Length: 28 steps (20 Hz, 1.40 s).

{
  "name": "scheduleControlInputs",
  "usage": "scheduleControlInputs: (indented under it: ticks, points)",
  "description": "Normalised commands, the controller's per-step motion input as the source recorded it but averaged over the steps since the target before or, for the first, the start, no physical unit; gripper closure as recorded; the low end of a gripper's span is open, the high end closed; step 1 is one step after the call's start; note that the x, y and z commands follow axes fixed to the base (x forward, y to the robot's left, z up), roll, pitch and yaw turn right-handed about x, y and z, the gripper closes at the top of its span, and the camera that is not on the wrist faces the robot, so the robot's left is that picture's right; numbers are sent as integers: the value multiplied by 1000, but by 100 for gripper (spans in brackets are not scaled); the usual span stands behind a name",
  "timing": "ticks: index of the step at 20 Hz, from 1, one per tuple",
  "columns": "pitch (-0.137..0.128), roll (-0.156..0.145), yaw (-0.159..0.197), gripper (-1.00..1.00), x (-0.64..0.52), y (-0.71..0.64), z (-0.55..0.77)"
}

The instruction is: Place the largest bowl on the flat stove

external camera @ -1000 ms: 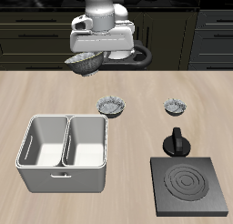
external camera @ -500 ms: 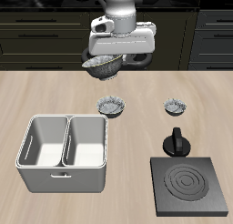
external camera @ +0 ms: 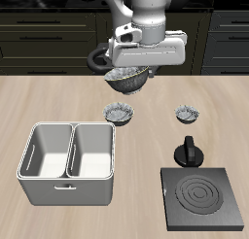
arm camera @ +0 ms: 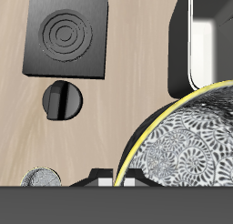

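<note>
Nearest the front edge of the wooden counter [external camera: 146, 121], by one front corner, lies the flat black square stove plate [external camera: 202, 199] with dark concentric rings; its black knob [external camera: 188, 152] stands at the plate's edge facing the counter's back. Toward the other front corner sits a white two-compartment basin [external camera: 68, 162]. Farther back, about mid-counter, two small grey-white speckled bowls with wavy rims rest well apart from each other: one [external camera: 120, 113] just behind the basin, the other [external camera: 188, 113] behind the knob. Above the counter's back edge, the pincer [external camera: 128, 75] is clenched on the rim of the largest grey-white speckled bowl [external camera: 127, 80], held tilted in the air, well apart from the stove plate.
</note>
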Motion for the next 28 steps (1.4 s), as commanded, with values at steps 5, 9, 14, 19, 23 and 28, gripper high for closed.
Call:
scheduleControlInputs:
  ticks: [5,9,14,19,23,28]
  points:
    - [2,21,7,100,219,422,109]
    - [-20,23,-6,100,202,392,225]
    - [-6,-3,-7,100,285,285,156]
    - [13,-23,-14,100,506,188,143]
    - [3,-41,-19,100,320,30,67]
    - [22,-27,-14,100,394,52,51]
